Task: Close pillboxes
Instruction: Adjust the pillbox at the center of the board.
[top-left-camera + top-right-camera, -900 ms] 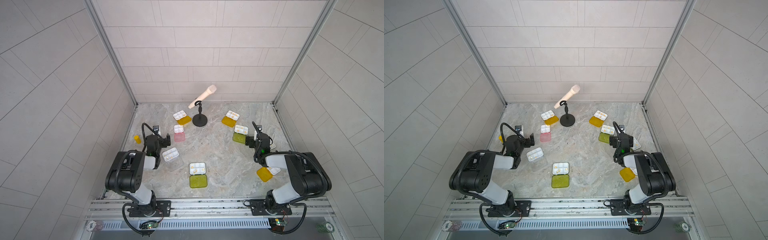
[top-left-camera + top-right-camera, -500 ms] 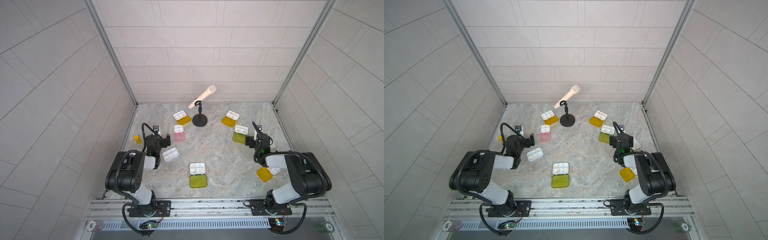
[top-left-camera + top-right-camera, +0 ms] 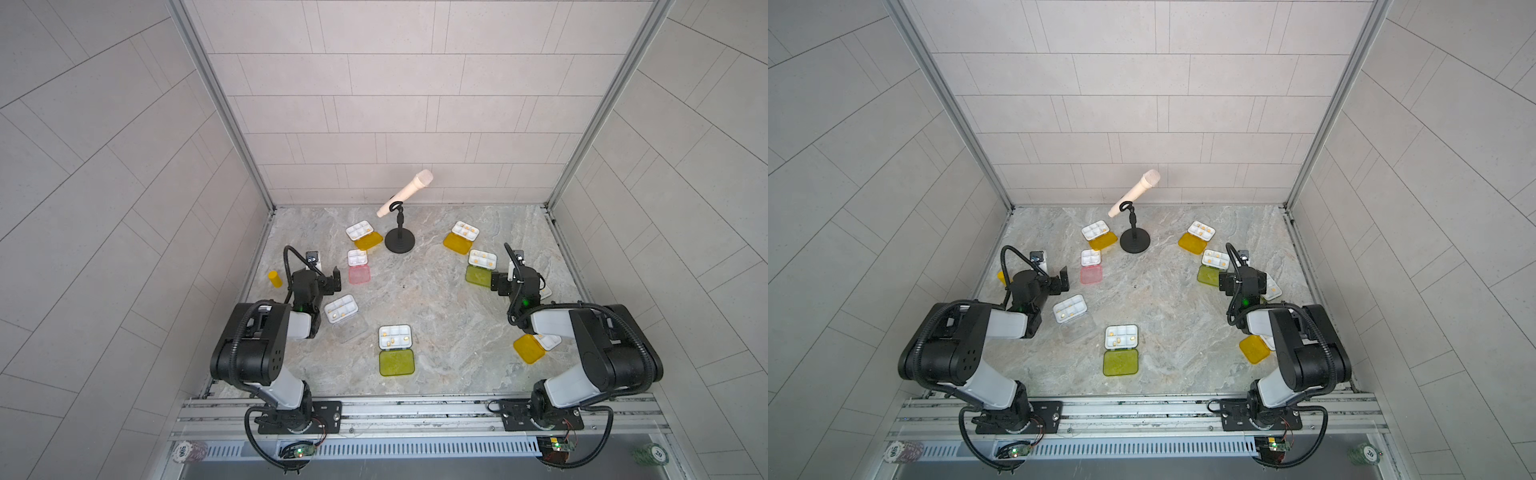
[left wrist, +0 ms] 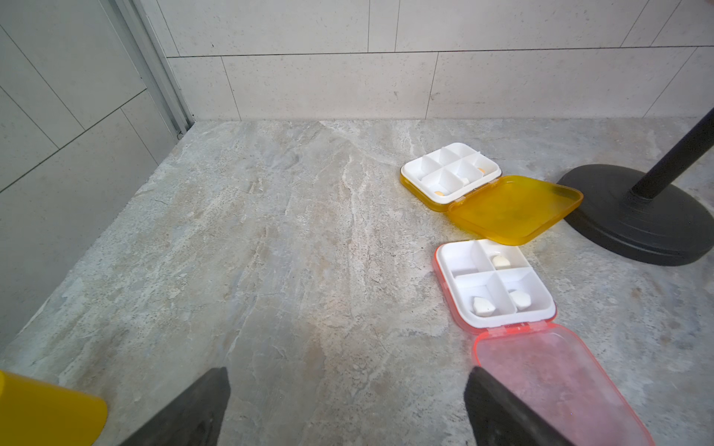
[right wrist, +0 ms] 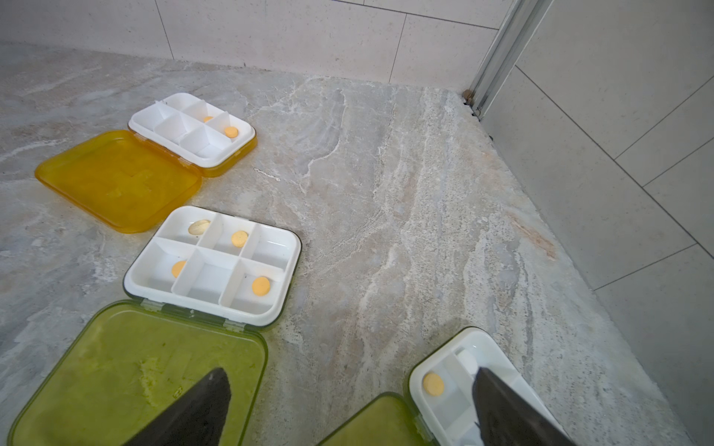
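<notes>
Several open pillboxes lie on the marble floor, lids flat beside their white trays. My left gripper is open and holds nothing; it hovers low by the pink pillbox, one finger over its pink lid. An orange-lidded pillbox lies beyond. My right gripper is open and empty. One of its fingers is above the lid of a green pillbox, the other above the tray of a second green pillbox. A clear pillbox and a green one sit mid-floor.
A black microphone stand with a cream microphone stands at the back centre. A small yellow bottle sits by the left wall near my left gripper. More orange pillboxes lie at the back right and by the right arm.
</notes>
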`<act>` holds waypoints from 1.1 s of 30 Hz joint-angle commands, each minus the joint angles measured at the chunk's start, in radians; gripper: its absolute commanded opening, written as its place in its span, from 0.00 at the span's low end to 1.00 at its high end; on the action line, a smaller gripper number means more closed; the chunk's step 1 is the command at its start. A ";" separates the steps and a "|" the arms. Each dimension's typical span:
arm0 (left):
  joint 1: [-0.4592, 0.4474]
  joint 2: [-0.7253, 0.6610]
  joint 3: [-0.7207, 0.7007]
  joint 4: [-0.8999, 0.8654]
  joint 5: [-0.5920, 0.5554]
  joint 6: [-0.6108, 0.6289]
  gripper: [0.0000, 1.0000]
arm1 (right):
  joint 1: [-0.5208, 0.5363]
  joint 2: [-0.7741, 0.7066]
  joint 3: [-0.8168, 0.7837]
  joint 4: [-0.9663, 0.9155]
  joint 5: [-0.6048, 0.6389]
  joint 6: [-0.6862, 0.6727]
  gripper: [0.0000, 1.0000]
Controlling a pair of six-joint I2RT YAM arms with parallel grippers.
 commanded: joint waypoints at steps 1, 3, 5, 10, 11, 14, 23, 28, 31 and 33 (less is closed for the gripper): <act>0.004 0.002 0.002 0.012 0.002 0.005 1.00 | 0.004 -0.009 0.009 -0.001 0.012 -0.013 0.99; 0.004 0.002 0.002 0.009 -0.006 0.002 1.00 | 0.001 -0.010 0.009 -0.001 0.007 -0.014 0.99; 0.004 -0.001 0.015 -0.020 -0.100 -0.028 1.00 | 0.001 -0.010 0.009 0.000 0.006 -0.013 0.99; 0.002 0.001 0.015 -0.012 -0.114 -0.031 1.00 | 0.001 -0.011 0.008 -0.001 0.007 -0.012 1.00; 0.003 0.001 0.013 -0.011 -0.113 -0.030 1.00 | -0.001 -0.012 0.008 0.000 0.005 -0.011 1.00; 0.002 -0.004 0.006 -0.004 -0.113 -0.031 1.00 | -0.001 -0.012 0.008 0.000 0.005 -0.014 0.99; 0.000 -0.318 0.045 -0.281 -0.207 -0.079 1.00 | 0.012 -0.113 0.241 -0.436 0.043 -0.011 1.00; 0.001 -0.524 0.258 -0.639 -0.229 -0.272 1.00 | 0.031 -0.209 0.449 -0.783 0.048 0.100 1.00; 0.003 -0.546 0.366 -0.799 -0.330 -0.529 1.00 | 0.031 -0.256 0.541 -0.897 -0.004 0.223 0.99; 0.014 -0.576 0.404 -0.923 -0.381 -0.749 1.00 | 0.028 -0.266 0.602 -1.029 0.031 0.395 0.99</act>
